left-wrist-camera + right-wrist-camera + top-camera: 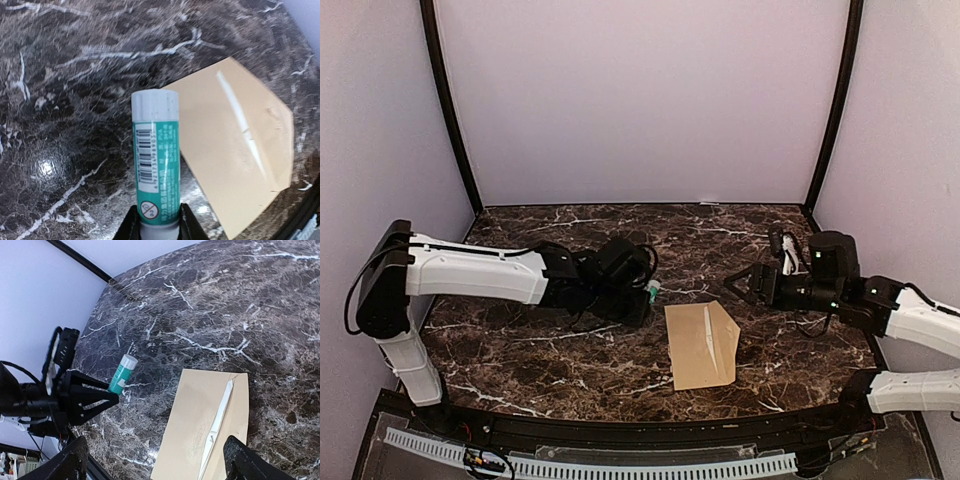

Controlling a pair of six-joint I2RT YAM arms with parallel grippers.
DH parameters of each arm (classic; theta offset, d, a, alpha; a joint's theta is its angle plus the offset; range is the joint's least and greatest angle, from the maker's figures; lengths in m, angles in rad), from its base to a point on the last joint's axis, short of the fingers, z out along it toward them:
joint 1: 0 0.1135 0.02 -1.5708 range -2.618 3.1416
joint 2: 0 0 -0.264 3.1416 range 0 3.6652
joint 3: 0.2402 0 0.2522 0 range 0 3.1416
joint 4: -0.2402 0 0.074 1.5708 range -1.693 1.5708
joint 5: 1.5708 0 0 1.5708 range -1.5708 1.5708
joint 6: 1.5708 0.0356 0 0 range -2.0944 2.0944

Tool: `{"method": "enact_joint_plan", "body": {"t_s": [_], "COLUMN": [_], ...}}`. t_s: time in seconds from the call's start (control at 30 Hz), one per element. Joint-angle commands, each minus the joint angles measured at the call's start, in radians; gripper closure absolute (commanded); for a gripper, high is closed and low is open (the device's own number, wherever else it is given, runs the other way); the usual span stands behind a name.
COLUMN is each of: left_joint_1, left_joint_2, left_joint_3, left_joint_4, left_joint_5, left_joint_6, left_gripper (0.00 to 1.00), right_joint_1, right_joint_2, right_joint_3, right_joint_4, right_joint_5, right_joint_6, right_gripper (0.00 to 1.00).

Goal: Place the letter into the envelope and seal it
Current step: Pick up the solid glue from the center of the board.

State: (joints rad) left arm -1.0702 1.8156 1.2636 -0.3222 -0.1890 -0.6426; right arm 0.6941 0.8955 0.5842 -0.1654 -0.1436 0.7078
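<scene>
Stretching beneath both machines, the dark marbled worktop (pixel 520 360) carries one flat item, with no loose white sheet visible anywhere on it. The left arm (pixel 470 275) reaches in low toward the middle, while the right arm (pixel 920 320) comes in from the opposite side.

Between the two tools, and a little nearer the bases than either tip, lies the tan envelope (pixel 695 350). It is flat on the stone, its pointed flap aimed toward the right tool's side. The right tool (pixel 742 284) hangs near the envelope's flap side, empty, its fingers spread wide apart and touching nothing. The left tool (pixel 158 226) is clamped on the base of a green glue stick (pixel 156 150), whose pale capped end points out ahead of the fingers, just beside the envelope's near corner but apart from it.

A thin white streak (pixel 220 415) runs along the flap line. It may be the letter's edge peeking out, or only shine; the pictures do not settle it.

Judging from this, the letter is probably already tucked inside, so the first half looks done. The sealing looks to be what is left: glue on the flap, then pressing it shut. The flap is not folded down yet.
</scene>
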Motion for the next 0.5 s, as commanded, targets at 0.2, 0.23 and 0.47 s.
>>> {"method": "enact_joint_plan", "body": {"t_s": [0.2,0.23,0.47], "left_joint_1": [-0.005,-0.006,-0.023], "left_joint_2": [-0.283,-0.295,-0.349], "left_joint_3": [-0.097,-0.101,-0.167], "left_joint_4": [0.231,0.257,0.389], "left_joint_5": [0.34,0.403,0.619], "left_joint_6": [0.125,0.134,0.135], "left_gripper": [0.9,0.9,0.9], "right_joint_1": [-0.008,-0.007,0.031], "right_joint_2": [-0.075,-0.071,-0.033], "right_joint_3": [0.045,0.044,0.06], "right_joint_4": [0.07,0.095,0.214], "right_joint_5": [-0.224,-0.265,-0.389], "right_joint_6": [0.025,0.039,0.099], "right_gripper": [0.03,0.02,0.01]}}
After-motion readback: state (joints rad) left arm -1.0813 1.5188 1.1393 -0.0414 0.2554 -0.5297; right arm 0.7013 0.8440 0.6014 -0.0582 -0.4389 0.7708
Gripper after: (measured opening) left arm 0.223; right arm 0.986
